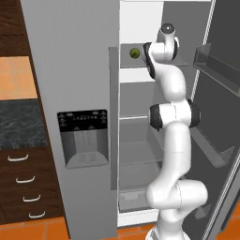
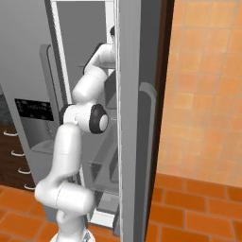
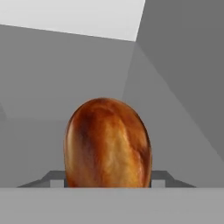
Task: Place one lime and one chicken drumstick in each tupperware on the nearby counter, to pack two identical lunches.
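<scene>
While reaching onto a grey fridge shelf [image 1: 140, 65], the claw [image 3: 107, 183] flanks a glossy brown roasted chicken drumstick [image 3: 107, 144]. Its tips sit hidden. Whether it grips, I cannot tell.

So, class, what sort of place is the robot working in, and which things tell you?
Most likely a home kitchen: a tall grey double-door fridge standing open, dark brown wooden drawers under a marbled stone counter, and an orange tiled floor.

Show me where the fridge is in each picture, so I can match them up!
Left base view: the fridge stands open in the middle, its shelves behind the white arm.
Right base view: the fridge is at the upper left, and the arm reaches into it.
Hand view: the fridge shows as grey inner walls behind the chicken drumstick.
Shared landmark: the dispenser panel on the shut door, also in the right base view.
</scene>
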{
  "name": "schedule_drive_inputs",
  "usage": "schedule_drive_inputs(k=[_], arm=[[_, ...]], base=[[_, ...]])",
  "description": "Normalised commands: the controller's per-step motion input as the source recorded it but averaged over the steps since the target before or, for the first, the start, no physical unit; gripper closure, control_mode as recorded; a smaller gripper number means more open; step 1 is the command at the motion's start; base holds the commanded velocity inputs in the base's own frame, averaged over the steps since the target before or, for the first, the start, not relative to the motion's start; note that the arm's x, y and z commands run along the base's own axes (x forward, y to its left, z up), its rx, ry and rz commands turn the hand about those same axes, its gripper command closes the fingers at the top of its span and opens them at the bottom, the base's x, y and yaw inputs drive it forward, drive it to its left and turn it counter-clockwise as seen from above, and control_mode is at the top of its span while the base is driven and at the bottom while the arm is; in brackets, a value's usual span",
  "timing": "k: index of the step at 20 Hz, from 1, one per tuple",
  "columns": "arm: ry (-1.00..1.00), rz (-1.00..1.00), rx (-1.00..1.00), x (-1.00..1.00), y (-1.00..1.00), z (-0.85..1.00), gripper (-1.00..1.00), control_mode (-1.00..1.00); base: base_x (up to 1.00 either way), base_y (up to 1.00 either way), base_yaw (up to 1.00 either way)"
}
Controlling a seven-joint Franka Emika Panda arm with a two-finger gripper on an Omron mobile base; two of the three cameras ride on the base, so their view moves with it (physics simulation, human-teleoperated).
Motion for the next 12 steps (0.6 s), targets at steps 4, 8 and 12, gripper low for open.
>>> schedule_drive_inputs(k=[4, 8, 12], arm=[[-0.03, 0.03, 0.0, -0.61, 0.53, -0.11, 1.0, -1.0], [-0.14, 0.02, 0.0, -1.0, 0.65, -0.11, 1.0, -1.0], [-0.22, 0.0, -0.02, -1.0, 0.65, -0.51, 1.0, -1.0]], base=[[0.0, 0.0, 0.0], [0.0, 0.0, 0.0], [0.0, 0.0, 0.0]])
